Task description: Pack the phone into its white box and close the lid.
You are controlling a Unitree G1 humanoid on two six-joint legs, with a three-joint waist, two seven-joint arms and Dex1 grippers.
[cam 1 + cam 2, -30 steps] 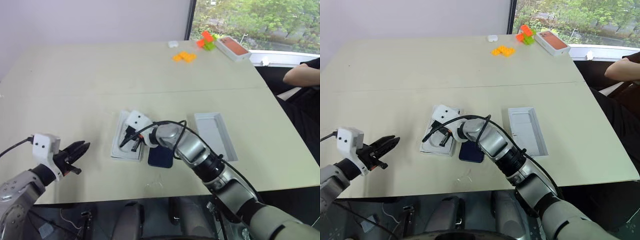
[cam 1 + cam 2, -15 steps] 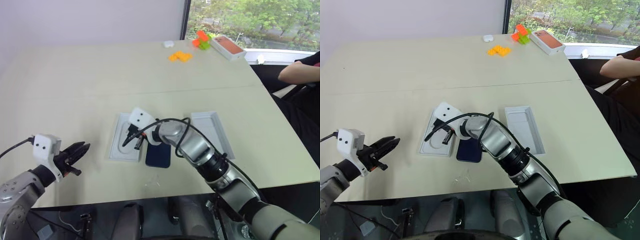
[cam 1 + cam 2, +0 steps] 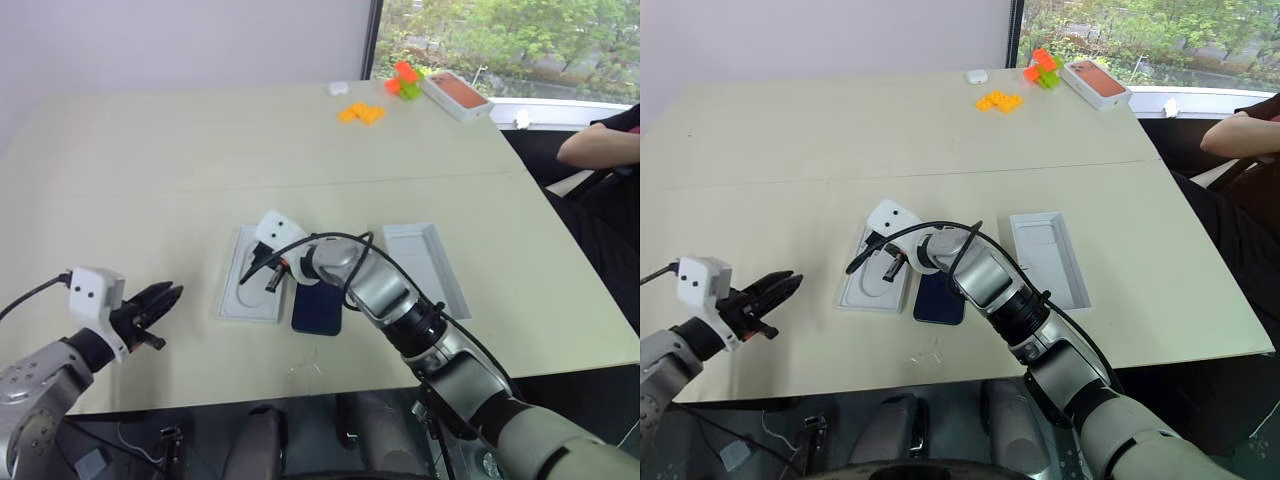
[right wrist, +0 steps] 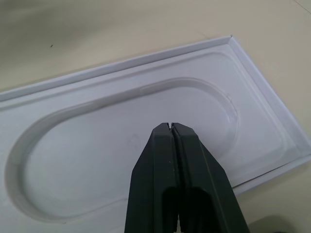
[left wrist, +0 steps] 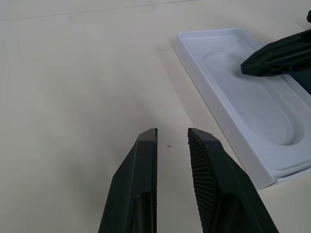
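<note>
Right wrist view: R gripper [image 4: 172, 127] jaws shut, empty, over white box [image 4: 58, 92]; L gripper [image 5: 172, 138] jaws narrow, empty. Risk: nudging phone [image 3: 318, 308] off alignment.

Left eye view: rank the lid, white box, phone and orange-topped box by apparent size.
1. lid and white box, about alike.
2. phone, partly hidden.
3. orange-topped box, though it lies farthest away, so its true size is unsure.
</note>
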